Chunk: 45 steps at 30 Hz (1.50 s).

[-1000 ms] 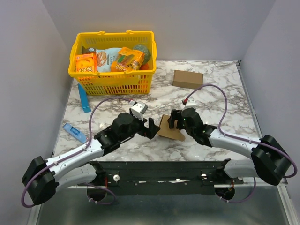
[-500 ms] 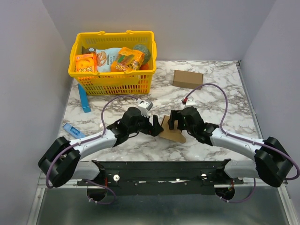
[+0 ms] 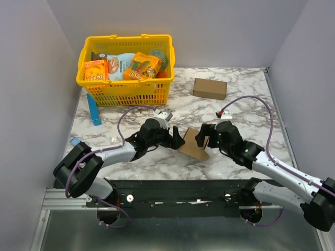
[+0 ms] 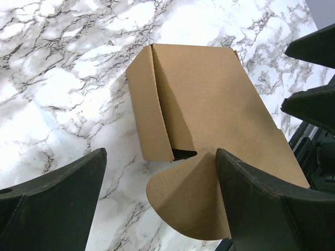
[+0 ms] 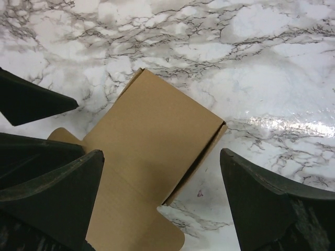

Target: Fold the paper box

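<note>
Two claws, both spread wide and gripping nothing, flanked the paper box [image 3: 192, 145] on the marble bench [image 3: 246, 110], just in from the middle of its near edge. The left claw [image 3: 178, 138] sat at the box's left side and the right claw [image 3: 202, 137] at its right, their fingers pointing in toward each other across the brown cardboard. Whether any fingertip actually touched the box could not be told.

The left wrist view showed the box lying low, with a narrow side panel creased up along one edge. A dark slit showed at that panel's end, and a rounded tuck flap stuck out flat. From the right wrist, the broad top panel filled the gap between the open fingers.

Off in the far left corner stood a yellow basket [image 3: 131, 95] of groceries. A longer brown carton [image 3: 209, 88] lay toward the far right corner, well apart from the box.
</note>
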### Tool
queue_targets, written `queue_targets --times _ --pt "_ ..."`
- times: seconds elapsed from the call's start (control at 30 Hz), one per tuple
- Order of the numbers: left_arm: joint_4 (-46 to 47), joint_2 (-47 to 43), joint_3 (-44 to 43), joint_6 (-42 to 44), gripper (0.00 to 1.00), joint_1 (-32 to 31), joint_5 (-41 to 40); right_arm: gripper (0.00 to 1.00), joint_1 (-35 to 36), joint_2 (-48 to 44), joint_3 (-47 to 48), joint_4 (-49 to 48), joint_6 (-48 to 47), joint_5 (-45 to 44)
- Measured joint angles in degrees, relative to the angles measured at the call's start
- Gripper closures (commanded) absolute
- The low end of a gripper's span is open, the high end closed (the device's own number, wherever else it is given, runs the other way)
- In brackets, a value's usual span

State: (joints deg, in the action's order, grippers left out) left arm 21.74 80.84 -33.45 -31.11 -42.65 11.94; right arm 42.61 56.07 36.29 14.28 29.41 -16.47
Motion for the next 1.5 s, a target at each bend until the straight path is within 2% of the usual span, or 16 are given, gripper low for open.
queue_targets --times 0.2,0.47,0.63,0.7,0.77,0.8,0.87,0.9,0.93,1.03,1.13,1.27,1.5 --pt "3.58 3.10 0.00 -0.66 0.13 0.22 1.53 0.12 -2.54 -1.70 -5.97 0.39 2.51 2.84" --pt "6.91 6.84 0.00 -1.36 0.35 0.22 2.73 0.30 -5.27 -1.01 -10.73 -2.78 4.31 6.03" --pt "9.22 9.79 -0.02 -1.70 0.50 0.28 3.56 0.30 -5.51 0.92 -11.45 -5.64 4.90 7.37" --pt "10.69 10.54 -0.31 -1.68 0.51 0.28 3.78 0.27 -5.55 0.90 -11.45 -5.68 4.85 7.48" --pt "11.56 11.04 -0.50 -1.57 0.50 0.28 3.93 0.18 -5.57 0.72 -11.45 -5.53 4.50 7.58" --pt "11.76 11.13 -0.50 -1.51 0.50 0.33 3.93 0.09 -5.57 0.48 -11.39 -5.11 4.20 7.63" --pt "11.76 11.13 -0.50 -1.22 0.45 0.33 3.91 0.00 -5.57 0.00 -10.88 -3.56 3.30 7.61" --pt "11.65 11.13 -0.55 -0.87 0.42 0.33 3.85 0.00 -5.57 -0.22 -10.14 -2.03 2.54 7.63" --pt "11.37 11.06 -0.66 -0.61 0.31 0.33 3.76 0.00 -5.57 -0.50 -9.18 -0.61 1.60 7.63" --pt "8.31 10.10 -1.27 1.01 0.12 0.33 2.97 0.00 -5.57 -2.05 -5.64 2.29 -2.34 8.22" --pt "5.07 8.37 -1.70 1.90 0.08 0.50 1.86 0.00 -5.57 -3.06 -1.77 3.96 -5.88 8.85" --pt "2.27 4.76 -2.12 3.21 0.07 0.66 1.33 0.00 -5.57 -2.71 3.06 6.56 -9.42 10.78" --pt "-0.17 -1.62 -0.87 3.98 0.07 1.09 0.59 0.00 -2.36 -2.56 4.04 9.49 -15.52 16.52"
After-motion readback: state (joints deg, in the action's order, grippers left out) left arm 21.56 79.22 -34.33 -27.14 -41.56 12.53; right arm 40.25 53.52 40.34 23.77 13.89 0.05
